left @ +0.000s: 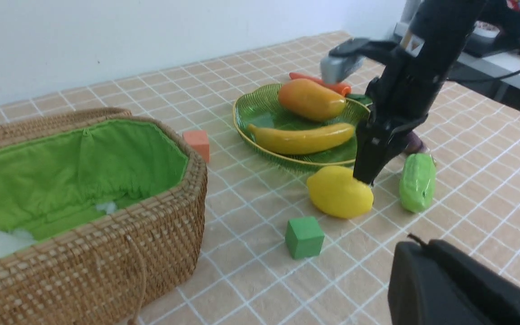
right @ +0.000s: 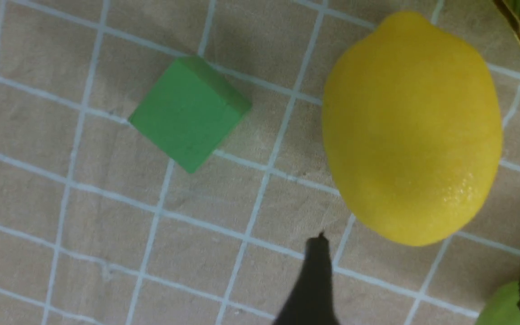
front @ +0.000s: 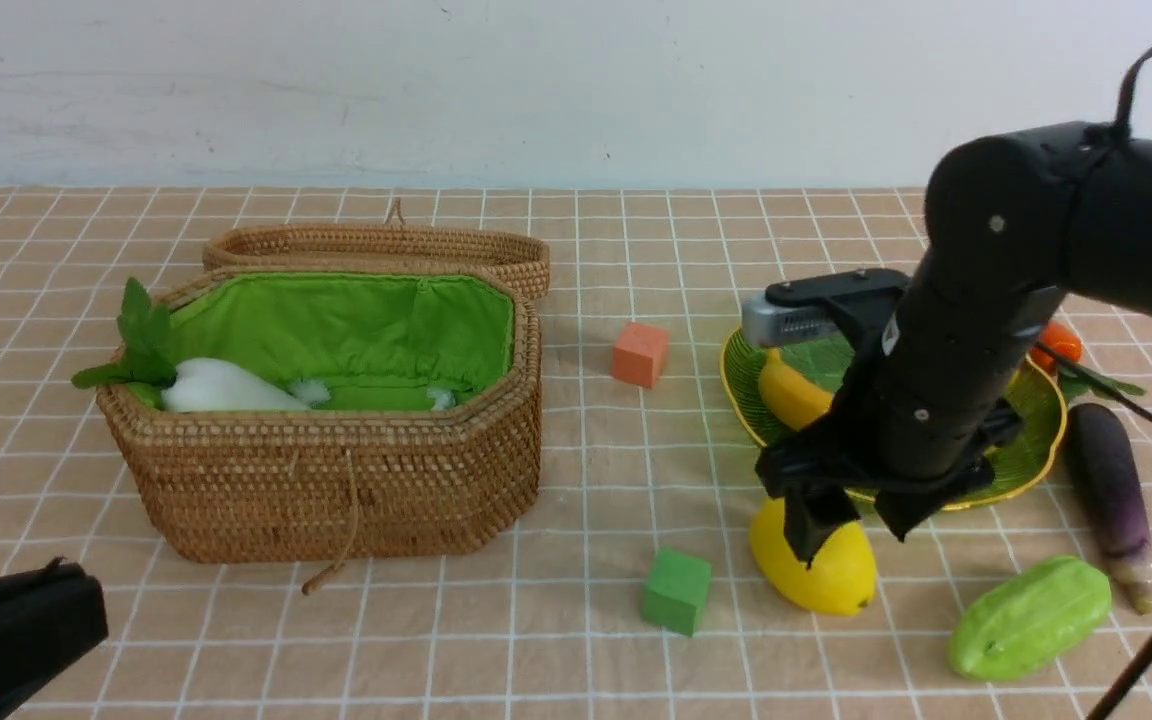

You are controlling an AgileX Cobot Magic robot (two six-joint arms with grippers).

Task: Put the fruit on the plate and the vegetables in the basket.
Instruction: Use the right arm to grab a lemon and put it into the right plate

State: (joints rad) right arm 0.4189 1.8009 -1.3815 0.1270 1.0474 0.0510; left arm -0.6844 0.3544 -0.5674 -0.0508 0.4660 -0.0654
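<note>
- Nearest us in the front view, the left gripper [front: 11, 625] is a dark block at the lower left of the frame. Its jaws are together, and we see nothing in them.
- Right of centre, the right gripper [front: 854, 535] hangs over the lemon [front: 826, 575], jaws apart and empty. The lemon lies on the cloth just below the plate [front: 1031, 425], which carries the banana [front: 791, 395]. Its long axis runs from upper left to lower right, with the nub at the lower right end.
- At left, the radish [front: 221, 388] lies in the basket [front: 336, 480]. The gourd [front: 1031, 618], eggplant [front: 1111, 490] and pepper [front: 1056, 345] lie outside it, at right.
- In the left wrist view, the mango [left: 312, 99] and the banana lie on the plate, and the lemon sits just off its rim. One dark finger stands at the lemon's top; we cannot tell whether it touches.
- In the right wrist view, the lemon fills the upper right, long axis roughly top to bottom. Two fingertips [right: 316, 280] stand wide apart at the lower edge, short of the lemon.
- We judge the step in hand to be the grasp of the lemon, the last fruit off the plate. The next move calls for bringing the jaws astride its narrow width, closing, then lifting it over the rim into the free space beside the banana.
</note>
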